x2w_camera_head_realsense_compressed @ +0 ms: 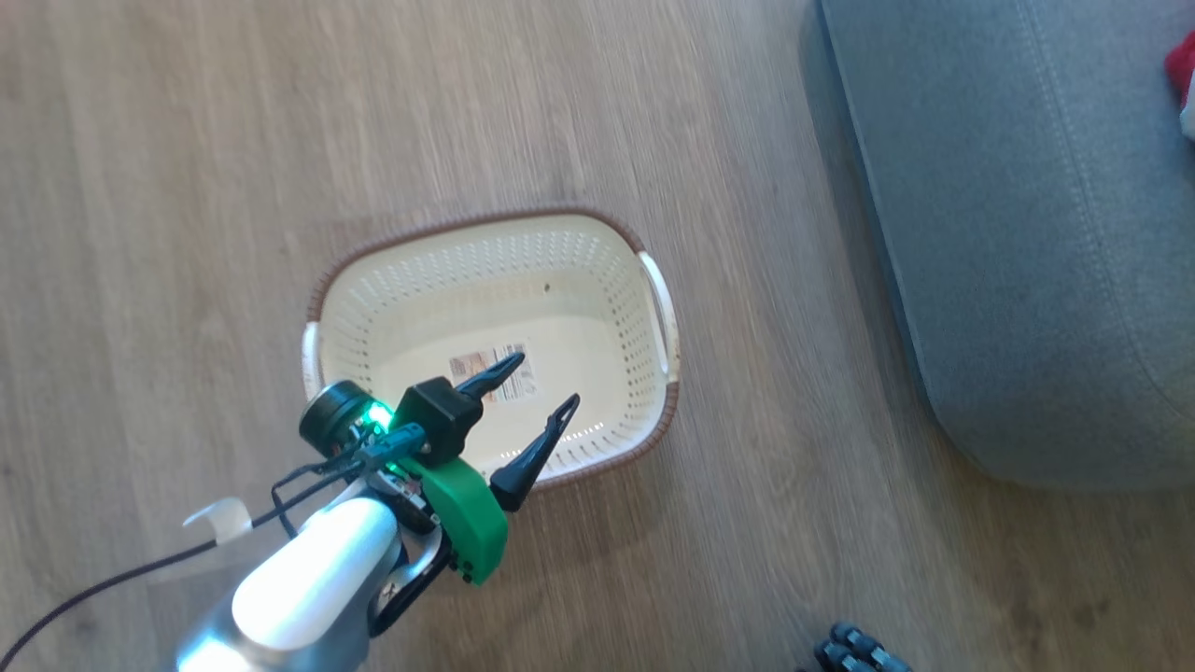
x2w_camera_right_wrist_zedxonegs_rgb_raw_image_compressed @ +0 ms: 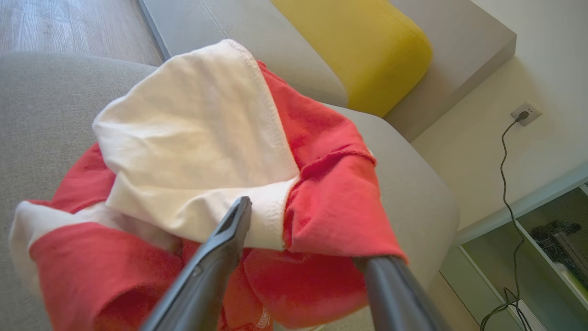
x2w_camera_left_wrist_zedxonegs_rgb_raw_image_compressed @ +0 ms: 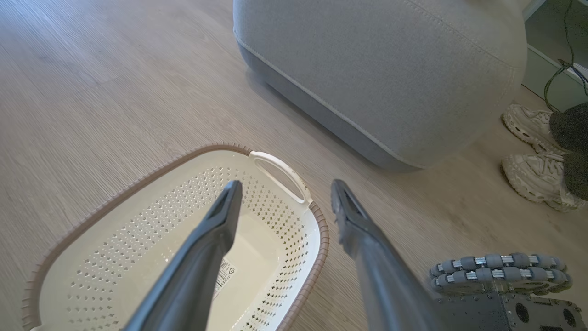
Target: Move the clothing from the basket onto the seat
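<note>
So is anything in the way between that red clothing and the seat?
Nothing visible is. The clothing is bunched directly over the seat, at the right arm's open jaws, with no other object between them.

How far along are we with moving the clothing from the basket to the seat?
Done: the basket looks empty, its bottom bare. In hand: the red and white clothing lies bunched on the seat, the right gripper open around it with fabric draped over one finger. Left: probably just drawing that gripper clear. The left gripper hangs open over the basket, holding nothing.
</note>
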### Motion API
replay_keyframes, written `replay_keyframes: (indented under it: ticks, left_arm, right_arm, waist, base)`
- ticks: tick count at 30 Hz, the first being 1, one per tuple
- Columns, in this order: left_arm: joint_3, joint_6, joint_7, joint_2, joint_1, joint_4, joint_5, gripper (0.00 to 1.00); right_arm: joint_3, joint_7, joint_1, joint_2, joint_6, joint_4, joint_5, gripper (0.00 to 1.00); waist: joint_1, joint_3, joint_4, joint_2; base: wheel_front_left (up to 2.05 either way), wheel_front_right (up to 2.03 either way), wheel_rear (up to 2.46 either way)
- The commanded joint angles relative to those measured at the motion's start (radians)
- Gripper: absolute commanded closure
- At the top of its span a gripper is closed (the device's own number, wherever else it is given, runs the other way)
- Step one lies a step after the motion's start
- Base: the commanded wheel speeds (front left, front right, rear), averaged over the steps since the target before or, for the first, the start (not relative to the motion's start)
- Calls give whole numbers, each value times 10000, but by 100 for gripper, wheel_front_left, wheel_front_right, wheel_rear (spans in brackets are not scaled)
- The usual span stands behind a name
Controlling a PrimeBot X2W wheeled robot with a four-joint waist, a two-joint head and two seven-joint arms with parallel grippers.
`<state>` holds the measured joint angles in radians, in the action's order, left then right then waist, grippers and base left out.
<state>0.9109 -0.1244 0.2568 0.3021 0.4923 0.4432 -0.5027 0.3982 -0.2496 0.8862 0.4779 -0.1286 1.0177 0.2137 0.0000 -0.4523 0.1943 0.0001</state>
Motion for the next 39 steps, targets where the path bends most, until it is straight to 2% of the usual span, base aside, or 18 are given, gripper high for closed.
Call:
replay_keyframes:
  ticks: [1, 5, 10, 17, 22, 23, 31, 39]
  left_arm:
    - [-395, -63, 49, 53, 37, -175, 76, 0]
    - [-808, -63, 49, -145, -188, -147, 137, 0]
    - [-1273, -63, 49, -325, -583, 0, 227, 0]
    - [-2183, -63, 49, -605, -1081, 183, 391, 0]
    - [-3808, -56, 49, -843, -1712, 352, 761, 0]
    - [-3808, -56, 49, -843, -1712, 352, 761, 0]
    - [-6490, 174, 49, -1088, -2559, 98, 1532, 0]
    - [-8471, 332, 49, -1468, -3295, -585, 2498, 0]
  right_arm:
    - [-167, -121, -180, 305, -21, -229, -106, 0]
    - [-839, -121, -817, -117, -21, -502, -343, 0]
    - [-1887, -121, -1741, -992, -21, -1062, -742, 0]
    - [-2816, -121, -2608, -1660, -21, -1636, -1160, 0]
    - [-3377, -122, -3325, -2472, -21, -2924, -1789, 0]
    - [-3377, -122, -3325, -2472, -21, -2924, -1789, 0]
    - [-4331, -122, -4169, -3147, -21, -4711, -2892, 0]
    - [-4914, -122, -5102, -3532, -21, -5754, -3610, 0]
  waist:
    - [0, 306, -222, -1]
    - [0, 716, -363, -1]
    - [0, 1378, -469, -1]
    - [0, 2220, -827, -1]
    - [0, 2881, -1289, -1]
    - [0, 2881, -1289, -1]
    - [0, 3514, -1864, -1]
    - [0, 3999, -2249, -1]
  base:
    - [0, 0, 0]
    - [0, 0, 0]
    - [0, 0, 0]
    - [0, 0, 0]
    - [0, 0, 0]
    - [0, 0, 0]
    - [0, 0, 0]
    - [0, 0, 0]
